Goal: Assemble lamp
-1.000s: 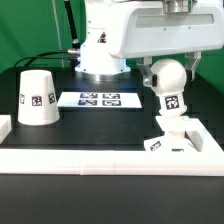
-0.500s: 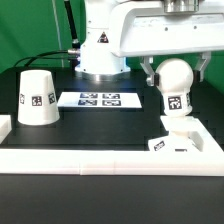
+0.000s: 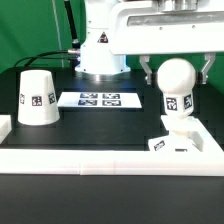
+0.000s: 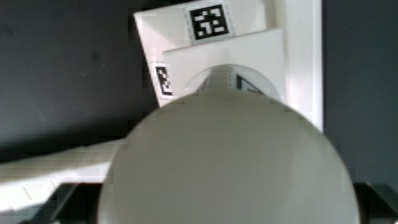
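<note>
Arm (image 3: 150, 30) glossy white, rounded housings; dark mark on base joint (image 3: 100, 55); black cables (image 3: 68, 22) behind; tool (image 3: 176, 80) grey-fingered.

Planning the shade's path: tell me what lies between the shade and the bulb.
In the exterior view, only the marker board lies between shade and bulb, flat on the black table; the rest is bare.

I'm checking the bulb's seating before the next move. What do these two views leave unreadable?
- Whether the bulb sits in the base: in the wrist view the bulb's own head covers the joint; in the exterior view it is too small.
- Whether the fingers touch the bulb: exterior view too coarse; the wrist view's edge cuts them off.
- The shade: outside the wrist view.
</note>
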{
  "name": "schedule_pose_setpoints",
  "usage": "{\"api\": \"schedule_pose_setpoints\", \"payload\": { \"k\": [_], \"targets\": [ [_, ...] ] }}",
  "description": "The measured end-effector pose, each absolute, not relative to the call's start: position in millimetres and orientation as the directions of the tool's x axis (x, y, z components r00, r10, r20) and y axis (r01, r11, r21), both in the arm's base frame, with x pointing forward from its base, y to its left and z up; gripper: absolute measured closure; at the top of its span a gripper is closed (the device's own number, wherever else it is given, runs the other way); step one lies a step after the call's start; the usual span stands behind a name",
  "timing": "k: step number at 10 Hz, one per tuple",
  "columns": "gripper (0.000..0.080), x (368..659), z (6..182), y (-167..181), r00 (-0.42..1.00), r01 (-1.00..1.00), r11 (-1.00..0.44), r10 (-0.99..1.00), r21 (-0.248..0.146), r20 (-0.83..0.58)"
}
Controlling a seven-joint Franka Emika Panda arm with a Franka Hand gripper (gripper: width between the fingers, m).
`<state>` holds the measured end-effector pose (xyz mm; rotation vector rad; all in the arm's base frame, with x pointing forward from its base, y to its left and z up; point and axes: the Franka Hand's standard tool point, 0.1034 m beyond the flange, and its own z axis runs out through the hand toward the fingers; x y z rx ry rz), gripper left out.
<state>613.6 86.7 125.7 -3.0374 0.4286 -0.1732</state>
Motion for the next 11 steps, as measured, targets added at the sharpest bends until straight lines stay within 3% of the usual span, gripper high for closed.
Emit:
{"api": "schedule_pose_setpoints", "payload": {
  "k": [6,11],
  "targets": [
    [0.022,610.3,123.5,87.9,0.789,-0.605,-0.79,-0.612,-0.1,0.057],
    [0.022,604.1,122.0,92.7,0.49,-0.869,-0.485,-0.871,-0.103,-0.033]
  ]
}}
